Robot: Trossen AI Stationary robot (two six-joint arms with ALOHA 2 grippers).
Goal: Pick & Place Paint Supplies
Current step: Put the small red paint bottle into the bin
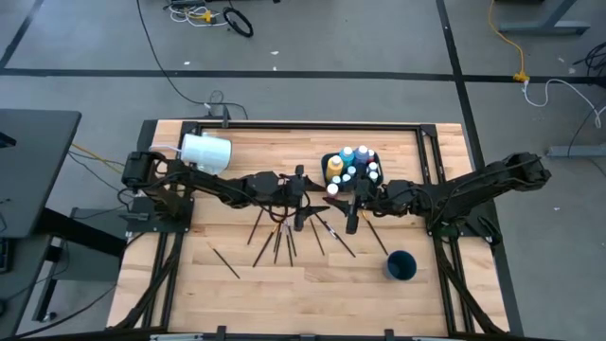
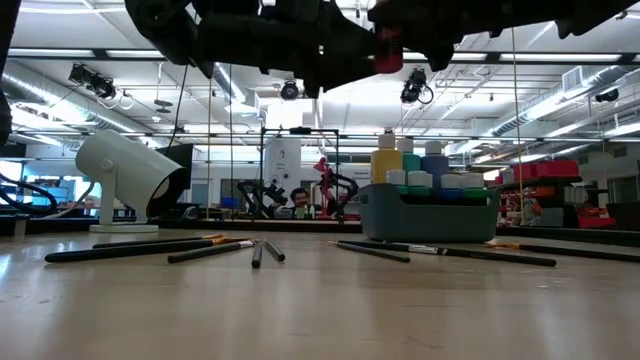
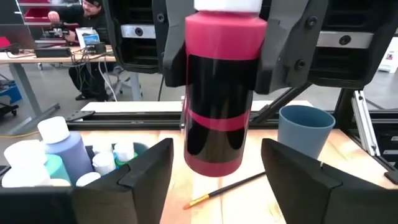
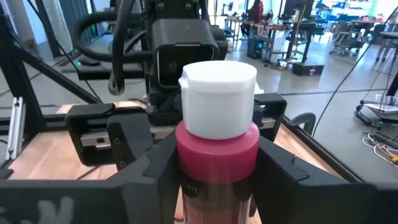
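Over the middle of the worktop (image 1: pixel 237 294) the two arms reach in from opposite sides and meet just beside the dark bin (image 1: pixel 348 169) of small paint bottles (image 1: pixel 358 161). The right gripper (image 4: pixel 214 180) is clamped around a pink bottle (image 4: pixel 217 162) just below its white cap (image 4: pixel 219 96), holding it upright in the air, on the near side of the bin and above the scattered brushes (image 1: pixel 279 237). In the left wrist view the same pink bottle (image 3: pixel 222 81) (with a dark label round its body) hangs between the right gripper's fingers (image 3: pixel 292 43), off the wood.

The left gripper (image 3: pixel 230 180) faces the bottle from the other side, level with its lower part. Its fingers (image 3: pixel 146 177) are spread wide on either side of the bottle's base, and contact cannot be made out. Both arms are stretched out low and nearly level, forearms pointing at each other, wrists close together.

A blue cup (image 1: pixel 401 265) stands upright in front of the bin towards the right arm's side, apart from it. A large white lamp stands on its base well away from the bin, near the left arm's base. The brushes lie loose on the wood, on the bin's left-arm side and in front of it, one orange-tipped brush (image 3: pixel 227 190) below the bottle.
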